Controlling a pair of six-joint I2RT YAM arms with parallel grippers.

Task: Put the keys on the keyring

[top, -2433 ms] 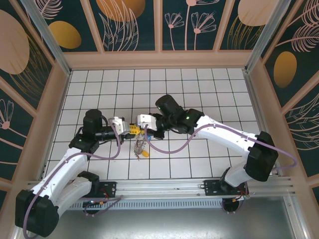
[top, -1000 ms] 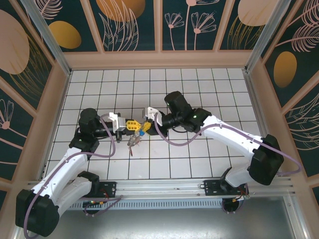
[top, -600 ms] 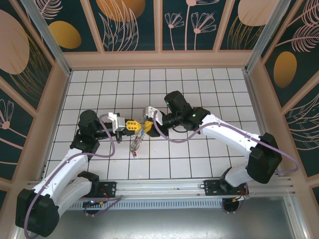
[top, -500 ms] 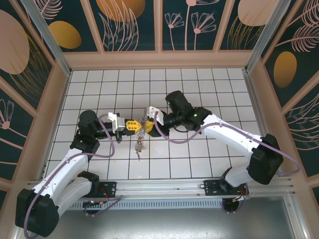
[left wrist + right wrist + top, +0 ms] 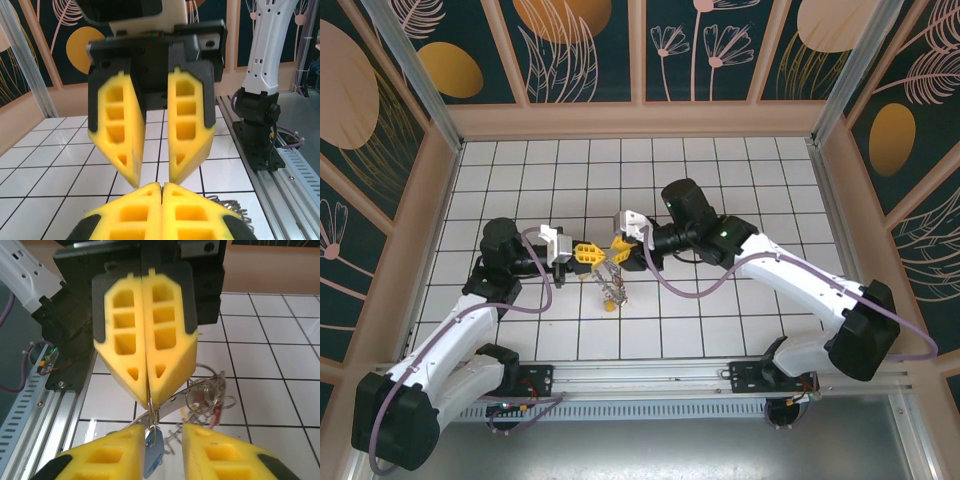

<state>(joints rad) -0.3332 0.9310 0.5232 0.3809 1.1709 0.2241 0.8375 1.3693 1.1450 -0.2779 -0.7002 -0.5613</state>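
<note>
Top external: two arms, two grippers, meeting tip to tip over the middle of the tiled floor (image 5: pixel 720 180). The left gripper (image 5: pixel 587 252) points right and the right gripper (image 5: pixel 619 247) points left, their tips just beside each other.

One keyring (image 5: pixel 609 278). It hangs from the meeting point, and in this view its long axis runs from the fingertips toward the arms' bases. The keys (image 5: pixel 612 292) are bunched along it. One yellow key (image 5: pixel 610 305) sits at the low end, its head nearest the bases. I cannot tell if that end touches the floor.

Right wrist: the left gripper's two pads (image 5: pixel 125 340) are pressed flat together with no gap. A thin wire of the keyring runs out from between their tips, so this gripper has the ring pinched. The right gripper's own fingers are spread at the bottom of the frame. One blue key (image 5: pixel 152 452) hangs in the gap between them, head down and nearer the left-hand finger. Contact with either finger cannot be told. One red key (image 5: pixel 212 412) lies to the right, partly behind several small rings (image 5: pixel 212 390) whose count is unclear.

Left wrist: the right gripper's two fingers (image 5: pixel 117 130) stand apart with a clear gap between their tips.

Count of coloured heads: one yellow, one blue, one red.
</note>
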